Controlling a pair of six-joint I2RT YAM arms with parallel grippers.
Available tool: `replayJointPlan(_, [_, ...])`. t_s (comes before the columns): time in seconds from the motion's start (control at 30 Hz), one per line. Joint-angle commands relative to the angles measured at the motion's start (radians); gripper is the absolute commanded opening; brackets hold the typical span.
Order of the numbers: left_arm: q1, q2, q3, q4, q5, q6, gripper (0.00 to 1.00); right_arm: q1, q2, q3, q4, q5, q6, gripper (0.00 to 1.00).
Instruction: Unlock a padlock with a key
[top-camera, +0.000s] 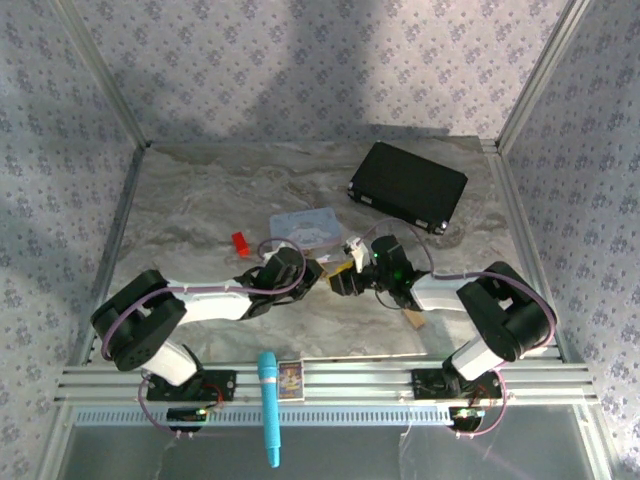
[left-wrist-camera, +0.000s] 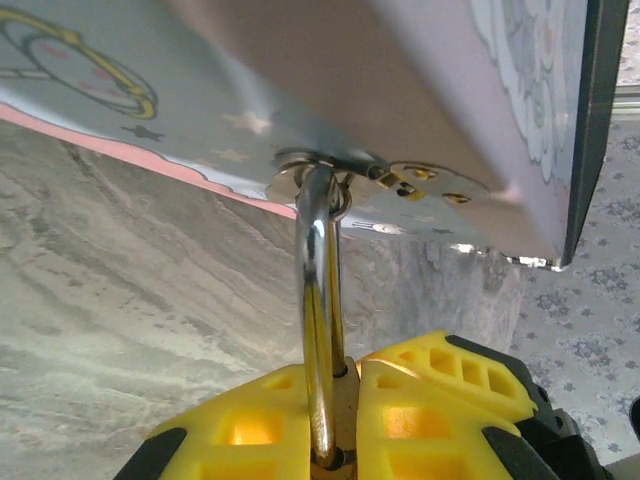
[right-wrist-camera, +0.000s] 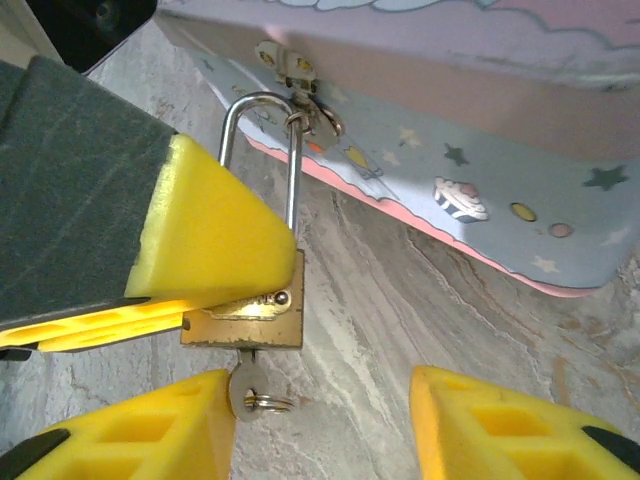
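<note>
We see the padlock (right-wrist-camera: 245, 318) hanging from the little loop on the side of the pale blue tin (right-wrist-camera: 450, 130). Its thin silver shackle (right-wrist-camera: 262, 110) goes through that loop. Its brass body sits low, near the gray marble table (right-wrist-camera: 400, 320).

The left gripper (left-wrist-camera: 345, 425) is squeezed tight on the padlock, with its 2 yellow fingers (left-wrist-camera: 440, 400) pressed on the body. In the right wrist view, 1 of those fingers covers the left leg of the shackle, so we cannot tell if the lock is snapped shut.

The key (right-wrist-camera: 242, 385) is stuck in the hole at the bottom of the padlock, and a small ring (right-wrist-camera: 266, 403) hangs from it. The right gripper (right-wrist-camera: 320, 430) is spread wide and holds nothing. 1 of its yellow fingers (right-wrist-camera: 150, 435) is just beside the key, and we cannot tell if they touch.

From above, both arms meet right in front of the tin. A red piece (top-camera: 240, 242) lies left of the tin, a black case (top-camera: 408, 186) lies farther back on the right, and a tan block (top-camera: 415, 320) lies beside the right arm.
</note>
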Motion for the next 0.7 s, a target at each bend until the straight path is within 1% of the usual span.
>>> replayJointPlan(0.0, [-0.006, -0.010, -0.028, -0.062, -0.005, 0.013, 0.00, -0.040, -0.001, -0.001, 0.000, 0.101, 0.049, 0.56])
replayJointPlan(0.07, [-0.006, -0.007, -0.027, -0.065, -0.007, 0.015, 0.00, -0.040, -0.003, -0.003, 0.003, 0.097, 0.062, 0.61])
replayJointPlan(0.13, [-0.006, -0.006, -0.027, -0.074, -0.010, 0.017, 0.00, -0.039, -0.011, -0.004, -0.007, 0.096, 0.077, 0.68])
replayJointPlan(0.17, [-0.007, -0.007, -0.031, -0.081, -0.013, 0.017, 0.00, -0.039, -0.021, -0.002, -0.018, 0.104, 0.084, 0.74])
replayJointPlan(0.23, [-0.007, -0.008, -0.034, -0.103, -0.024, 0.024, 0.00, -0.037, -0.049, -0.007, -0.030, 0.127, 0.091, 0.95])
replayJointPlan(0.27, [-0.008, -0.009, -0.033, -0.122, -0.030, 0.031, 0.00, -0.034, -0.065, -0.011, -0.036, 0.154, 0.091, 0.99])
replayJointPlan(0.33, [-0.008, -0.012, -0.030, -0.160, -0.042, 0.045, 0.00, -0.029, -0.096, 0.000, -0.067, 0.208, 0.086, 0.99])
replayJointPlan(0.43, [-0.006, -0.014, -0.022, -0.201, -0.052, 0.081, 0.00, -0.023, -0.105, 0.072, -0.201, 0.305, 0.072, 0.99])
replayJointPlan(0.5, [-0.006, -0.017, 0.001, -0.272, -0.062, 0.122, 0.00, -0.010, -0.098, 0.131, -0.286, 0.364, 0.070, 0.99])
replayJointPlan(0.67, [-0.004, -0.014, 0.043, -0.385, -0.080, 0.226, 0.00, 0.040, -0.046, 0.248, -0.376, 0.499, 0.088, 0.99])
